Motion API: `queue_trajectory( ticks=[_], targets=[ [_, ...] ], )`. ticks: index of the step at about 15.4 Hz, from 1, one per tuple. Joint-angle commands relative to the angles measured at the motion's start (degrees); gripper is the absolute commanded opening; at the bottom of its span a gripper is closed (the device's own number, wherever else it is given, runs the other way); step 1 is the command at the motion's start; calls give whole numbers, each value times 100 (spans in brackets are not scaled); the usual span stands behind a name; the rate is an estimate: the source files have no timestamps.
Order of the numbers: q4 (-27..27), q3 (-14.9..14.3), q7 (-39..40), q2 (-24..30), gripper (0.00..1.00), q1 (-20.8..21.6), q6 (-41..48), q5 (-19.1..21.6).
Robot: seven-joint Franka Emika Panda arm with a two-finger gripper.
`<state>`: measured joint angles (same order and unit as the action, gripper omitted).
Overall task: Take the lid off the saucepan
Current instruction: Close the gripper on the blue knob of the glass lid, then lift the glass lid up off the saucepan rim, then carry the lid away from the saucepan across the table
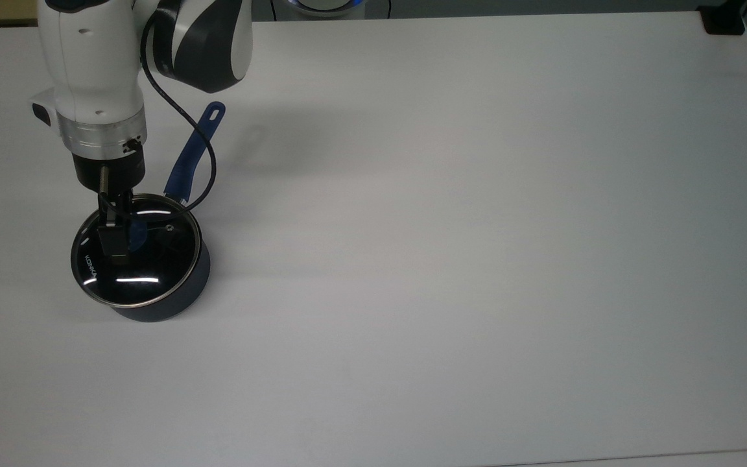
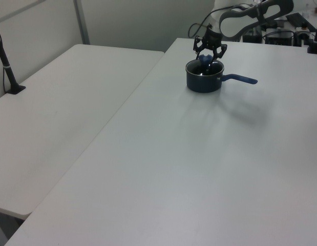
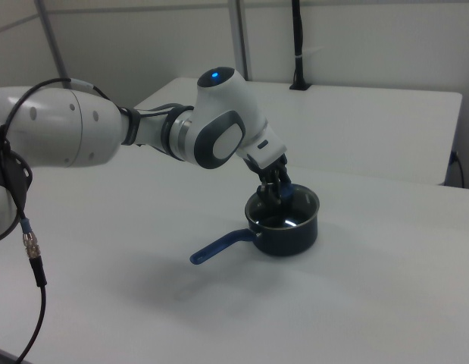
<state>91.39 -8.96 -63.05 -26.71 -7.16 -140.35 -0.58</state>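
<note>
At the top view's lower left, the gripper (image 1: 120, 232) is straddling the glass lid's (image 1: 143, 272) blue knob (image 1: 135, 236), fingers apart. It should be closing squarely on the knob, then lifting straight up off the saucepan (image 1: 179, 298).

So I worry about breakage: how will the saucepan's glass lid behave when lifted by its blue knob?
The lid looks like rigid glass with a metal rim, so it is probably fragile if dropped. Its glossy surface looks slippery, so the blue knob is likely the safer hold. Held at that central knob, it should hang fairly level.
</note>
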Motion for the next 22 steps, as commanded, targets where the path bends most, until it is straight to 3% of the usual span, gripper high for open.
queue_trajectory(
  ticks=[1,4,7,11,16,20,22],
  targets=[
    [-7,-9,135,-54,43,30,-107,-56],
    [-7,-9,397,17,33,13,-72,-56],
    [72,-1,828,271,33,-14,68,-30],
    [107,8,1881,693,32,-110,998,67],
    [545,26,4305,1492,32,-531,2422,461],
    [1555,26,5888,2283,32,-1032,2565,524],
    [1916,17,6583,2425,32,-1252,2556,524]
  ],
)
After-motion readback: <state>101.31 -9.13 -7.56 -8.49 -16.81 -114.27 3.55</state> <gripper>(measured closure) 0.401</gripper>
